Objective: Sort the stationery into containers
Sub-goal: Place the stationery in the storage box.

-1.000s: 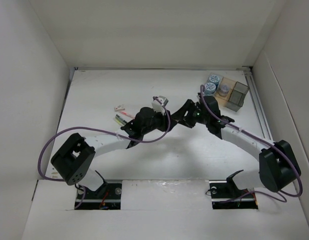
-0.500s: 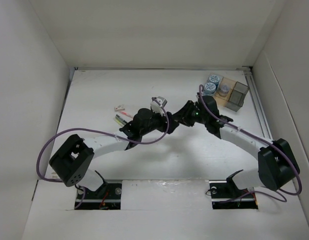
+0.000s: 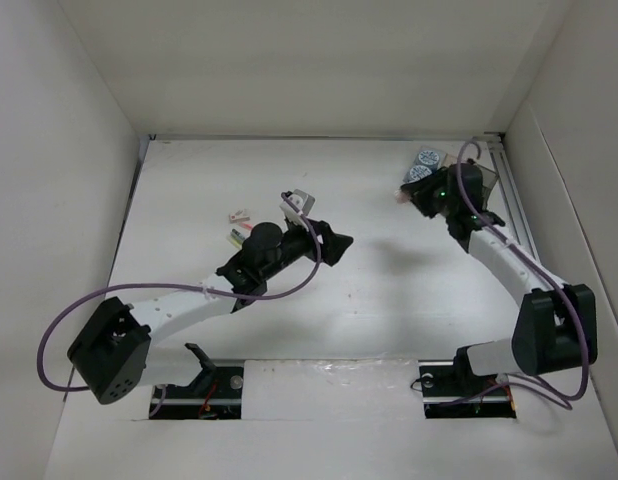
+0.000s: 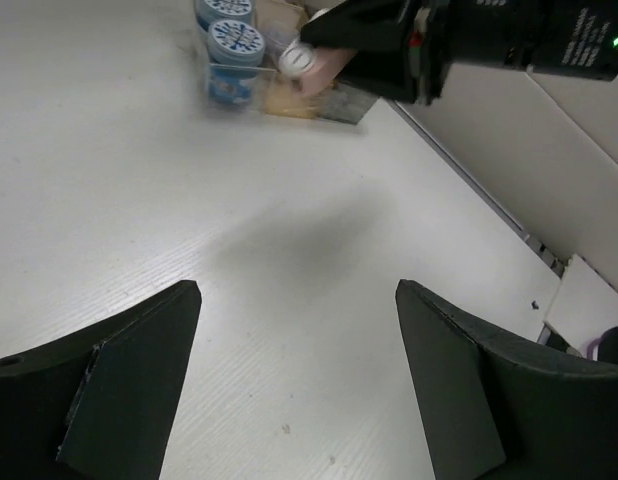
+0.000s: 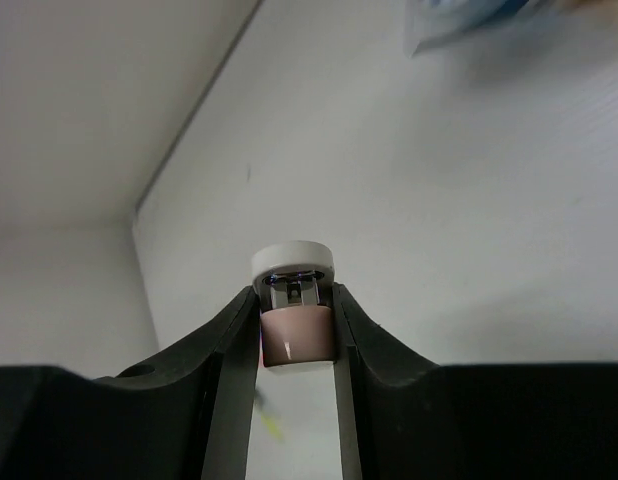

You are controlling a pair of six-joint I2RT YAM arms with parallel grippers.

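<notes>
Robotics lab test cell, plain white worktop boxed in by bare white panel walls beyond and either side of the left pincer and right pincer; left arm and right arm bolted at the near edge behind them, purple cables looping loose

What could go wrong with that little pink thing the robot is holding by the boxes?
1. The right gripper pinches the pink-and-white piece only with its fingertips, so it might slip out early and fall on the table.
2. The bins are small, and blue rolls fill one of them. The piece might land on a roll or a rim and bounce out.
</notes>
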